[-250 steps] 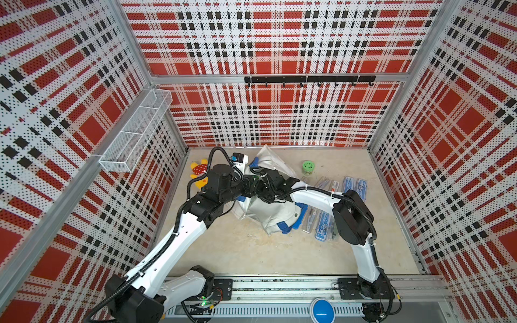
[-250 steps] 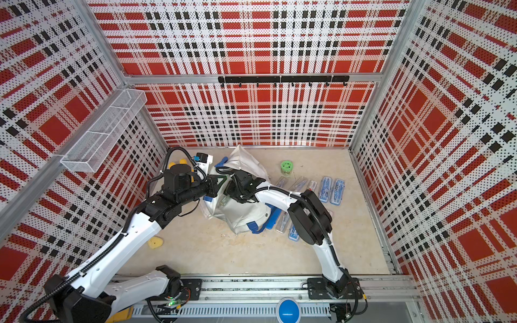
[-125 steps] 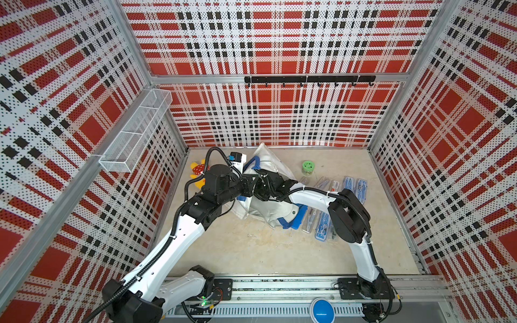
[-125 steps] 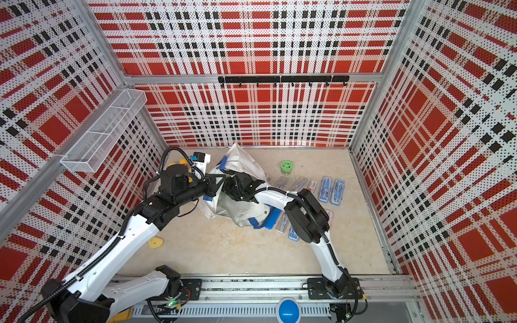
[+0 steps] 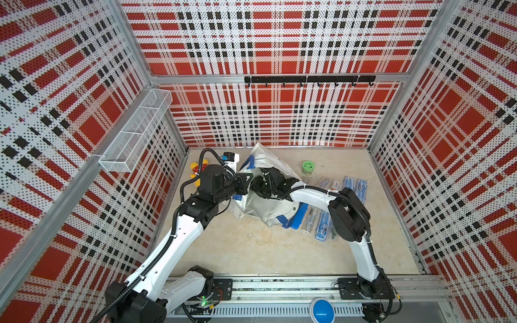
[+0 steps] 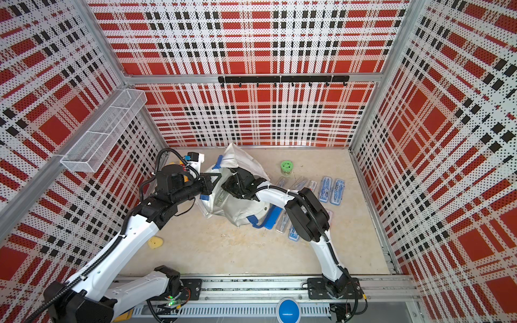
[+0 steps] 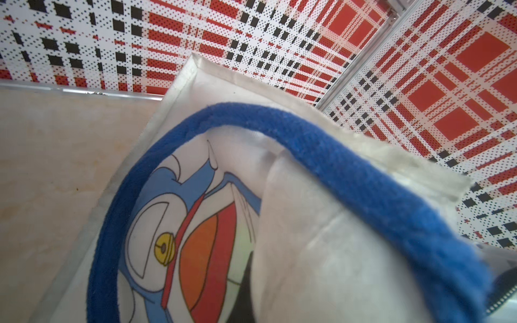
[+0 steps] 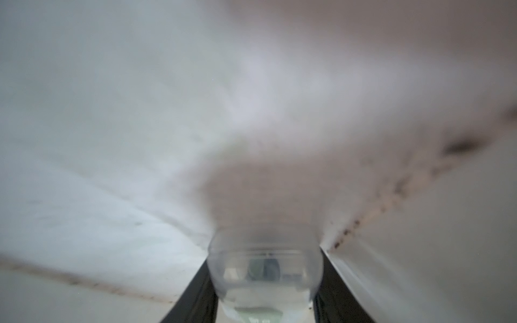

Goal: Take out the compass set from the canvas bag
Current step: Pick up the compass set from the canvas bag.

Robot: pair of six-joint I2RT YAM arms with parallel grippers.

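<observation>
Left hand [image 5: 247,180] clamped on the canvas bag [image 5: 263,207] rim, mid-frame in both top views. Right hand [image 8: 263,290] is inside it, fingers [image 8: 195,296] flanking the clear compass set [image 8: 265,265] case; gripped or not, I cannot tell. Light, stiff, slick plastic, I reckon: pinch its flat sides.

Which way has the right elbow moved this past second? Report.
Yes. The right elbow has shifted slightly left, toward the jar.
</observation>
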